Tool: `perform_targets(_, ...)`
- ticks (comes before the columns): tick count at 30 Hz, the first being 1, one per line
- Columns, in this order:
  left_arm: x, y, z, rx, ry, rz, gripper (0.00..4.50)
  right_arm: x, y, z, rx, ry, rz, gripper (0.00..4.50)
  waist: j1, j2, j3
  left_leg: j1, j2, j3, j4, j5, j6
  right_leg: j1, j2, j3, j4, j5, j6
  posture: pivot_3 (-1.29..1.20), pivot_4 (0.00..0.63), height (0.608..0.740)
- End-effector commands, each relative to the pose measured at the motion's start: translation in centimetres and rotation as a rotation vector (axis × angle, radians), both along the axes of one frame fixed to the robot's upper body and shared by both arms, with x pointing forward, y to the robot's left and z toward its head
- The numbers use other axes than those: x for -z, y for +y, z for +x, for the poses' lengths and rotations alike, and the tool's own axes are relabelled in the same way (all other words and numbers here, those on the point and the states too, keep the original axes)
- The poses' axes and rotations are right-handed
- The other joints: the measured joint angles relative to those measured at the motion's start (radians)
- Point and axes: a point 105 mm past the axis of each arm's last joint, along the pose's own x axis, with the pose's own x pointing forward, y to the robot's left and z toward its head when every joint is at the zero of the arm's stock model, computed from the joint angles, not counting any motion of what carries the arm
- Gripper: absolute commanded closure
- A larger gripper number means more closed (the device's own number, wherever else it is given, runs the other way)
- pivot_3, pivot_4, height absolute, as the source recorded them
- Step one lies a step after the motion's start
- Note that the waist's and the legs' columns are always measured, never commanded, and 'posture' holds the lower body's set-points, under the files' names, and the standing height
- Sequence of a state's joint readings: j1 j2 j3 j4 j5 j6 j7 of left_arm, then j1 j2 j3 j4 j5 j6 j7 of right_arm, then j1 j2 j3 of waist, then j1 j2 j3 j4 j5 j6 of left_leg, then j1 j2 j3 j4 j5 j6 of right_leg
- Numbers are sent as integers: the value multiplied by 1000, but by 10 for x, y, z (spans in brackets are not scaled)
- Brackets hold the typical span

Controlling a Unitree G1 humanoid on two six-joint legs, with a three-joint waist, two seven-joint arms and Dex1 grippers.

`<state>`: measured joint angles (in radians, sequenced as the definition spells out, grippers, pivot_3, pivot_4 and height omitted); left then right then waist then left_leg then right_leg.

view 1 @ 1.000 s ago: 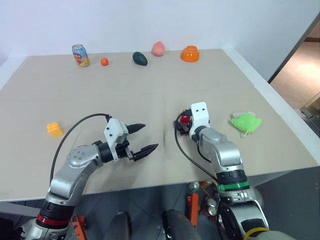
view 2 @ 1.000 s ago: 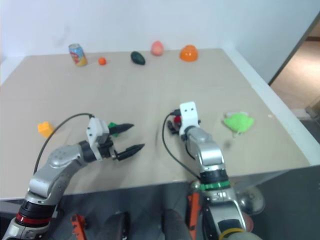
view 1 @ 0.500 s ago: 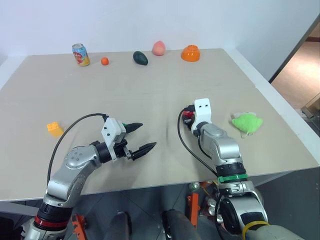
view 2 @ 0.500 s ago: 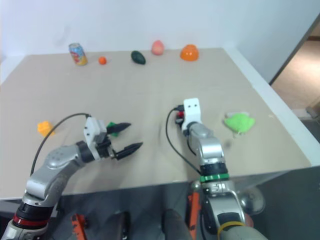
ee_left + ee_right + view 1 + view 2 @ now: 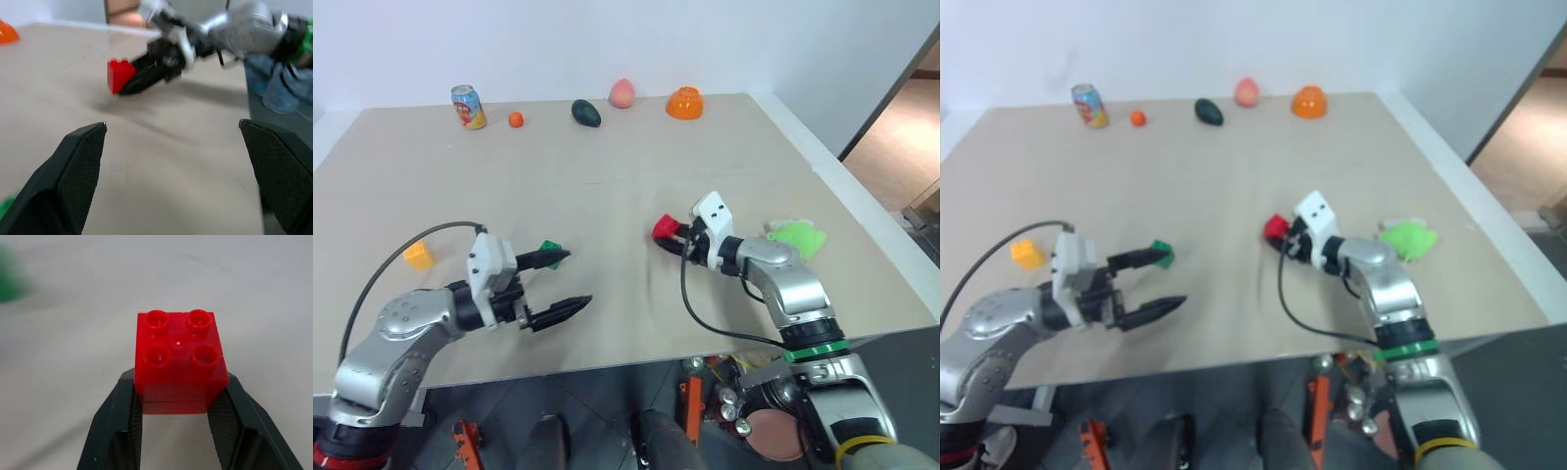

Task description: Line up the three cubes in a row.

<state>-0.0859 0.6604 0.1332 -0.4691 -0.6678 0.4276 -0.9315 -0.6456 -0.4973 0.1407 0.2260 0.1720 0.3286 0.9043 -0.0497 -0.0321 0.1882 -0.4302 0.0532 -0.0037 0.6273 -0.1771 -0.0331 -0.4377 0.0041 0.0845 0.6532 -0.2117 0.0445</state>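
Observation:
My right gripper (image 5: 668, 233) is shut on the red cube (image 5: 663, 228), holding it just above the table near the middle. From the right wrist, the red cube (image 5: 180, 360) sits studs-up between the two black fingers (image 5: 124, 406). The green cube (image 5: 550, 248) lies on the table right beside the upper fingertip of my left gripper (image 5: 576, 279). That gripper is open and holds nothing. Farther left lies the yellow-orange cube (image 5: 418, 256). The left wrist view looks across to the red cube (image 5: 120, 76) in the other gripper.
Along the far edge stand a soda can (image 5: 468, 106), a small orange fruit (image 5: 516, 119), a dark avocado (image 5: 586, 114), a peach (image 5: 623, 94) and an orange bowl (image 5: 684, 103). A lime-green plush toy (image 5: 795, 237) lies right of my right arm, near the table's right edge.
My right gripper closed on the red cube, turned to point left and raised it slightly. My left arm drew back to the left, uncovering the green cube.

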Motion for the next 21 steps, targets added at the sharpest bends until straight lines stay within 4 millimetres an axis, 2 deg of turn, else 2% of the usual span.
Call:
perform_targets(1, -17, 10, -18, 26, -64, -8, 0, -4, 14, -19, -295, -51, -93, 3235, -1, 0, 0, 0, 1, 0, 0, 0, 0, 0, 0, 0, 0, 0, 0, 0, 150, 738)
perform_targets(4, -18, 25, -30, -22, -62, 7, 0, 2, 21, -29, -489, -19, -152, 3235, -5, 0, 0, 0, 3, 1, 0, 0, 0, -1, 1, 0, 0, 0, -2, 0, 150, 738)
perform_targets(8, -15, 32, -38, -81, -71, 11, 0, 5, 31, -29, -594, -5, -175, 3235, -6, 0, 0, 1, 4, 1, 0, 0, 0, 0, 2, 0, 0, 1, -3, 0, 150, 738)
perform_targets(16, -12, 22, -41, -125, -91, -46, 0, 16, 40, -22, -622, -6, -172, 3235, 2, 0, 0, 1, 4, 2, 1, 0, -1, 0, 2, 0, 0, 1, -3, 0, 150, 738)
perform_targets(21, -14, 26, -40, -129, -98, -43, 0, 20, 34, -21, -606, -15, -178, 3235, 1, 0, 0, 1, 5, 2, 1, 0, -1, 0, 3, 0, 0, 1, -4, 0, 150, 738)
